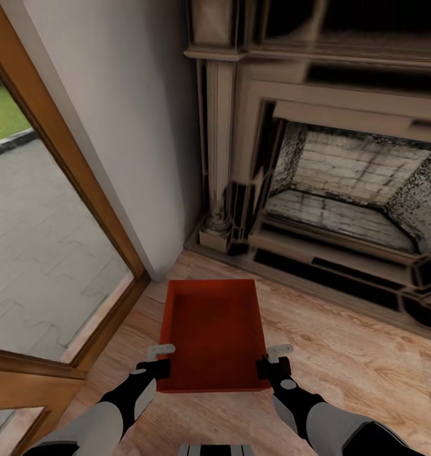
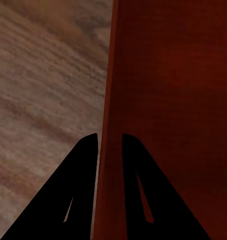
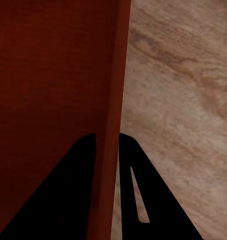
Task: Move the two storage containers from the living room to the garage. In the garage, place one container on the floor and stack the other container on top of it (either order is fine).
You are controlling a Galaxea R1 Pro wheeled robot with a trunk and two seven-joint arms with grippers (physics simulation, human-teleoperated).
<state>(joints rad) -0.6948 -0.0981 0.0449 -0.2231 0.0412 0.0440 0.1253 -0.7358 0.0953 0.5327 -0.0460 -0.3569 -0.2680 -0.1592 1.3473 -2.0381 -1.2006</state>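
Note:
One orange-red storage container (image 1: 212, 332), open-topped and empty, sits in front of me over the light wood plank floor (image 1: 342, 367) of the living room. My left gripper (image 1: 160, 366) is shut on its left wall near the front corner, the thin wall (image 2: 107, 125) pinched between the two black fingers (image 2: 81, 185). On the opposite side my right gripper (image 1: 270, 366) is shut on the right wall (image 3: 113, 125), one finger (image 3: 128, 185) outside and one inside. I cannot tell whether the container rests on the planks or hangs just above them.
An ornate dark fireplace (image 1: 342, 183) with a brick firebox fills the back right. A wood-framed glass door (image 1: 57, 209) stands at the left, paving and grass beyond it. A pale wall (image 1: 133, 126) runs between them. Bare planks lie to the container's right.

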